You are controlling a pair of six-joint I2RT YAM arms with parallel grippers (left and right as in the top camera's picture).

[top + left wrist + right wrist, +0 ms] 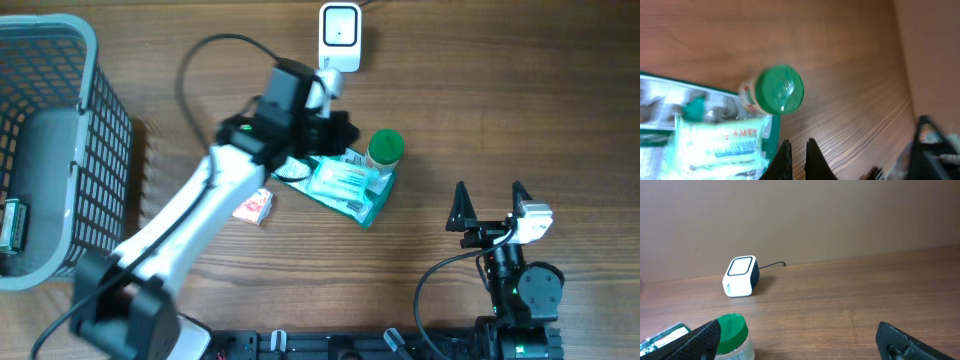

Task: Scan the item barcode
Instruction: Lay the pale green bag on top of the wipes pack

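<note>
Currently, we enter the following.

**Left gripper** (799, 144): fingers pressed together with nothing between them, hanging over the corner of the wipes pack (715, 142), just beside the green-capped bottle (776, 91).

**Right gripper** (490, 202): spread wide and empty, well apart from the goods.

**Scanner** (340, 37): at the far side of the table, apart from the pile.

**Goods:** the bottle stands upright against the pack. A small red-and-white packet (255, 207) lies near the left forearm. We cannot tell which is meant for scanning, and we see no barcode on any.

**Hazards, in our judgement:**
- If the closed fingers come down, they would shove rather than grasp.
- A nudge could topple the bottle and send it rolling.
- The soft pack may sag or slip in a pinch.
- With the code unseen, we might present the wrong face to the scanner.
- The forearm could sweep the packet aside.
</note>
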